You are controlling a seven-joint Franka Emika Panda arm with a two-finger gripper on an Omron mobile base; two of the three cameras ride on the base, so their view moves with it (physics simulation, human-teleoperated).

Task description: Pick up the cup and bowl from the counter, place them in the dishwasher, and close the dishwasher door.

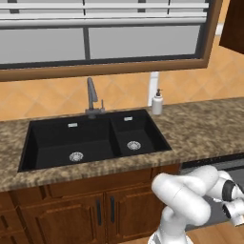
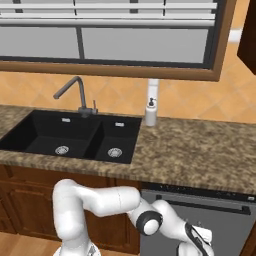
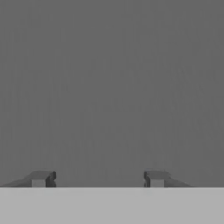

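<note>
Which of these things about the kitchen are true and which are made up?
1. The sink is black with two basins. True.
2. A cup sits on the counter beside the sink. False: a white soap dispenser stands there.
3. The dishwasher door hangs wide open. False: it stands upright under the counter.
4. The hand has its fingers apart with nothing between them. True.
5. The faucet is red. False: it is grey.

Arm (image 2: 95,200) folded low; pincer (image 3: 99,178) fingertips spread wide apart, nothing between
</note>
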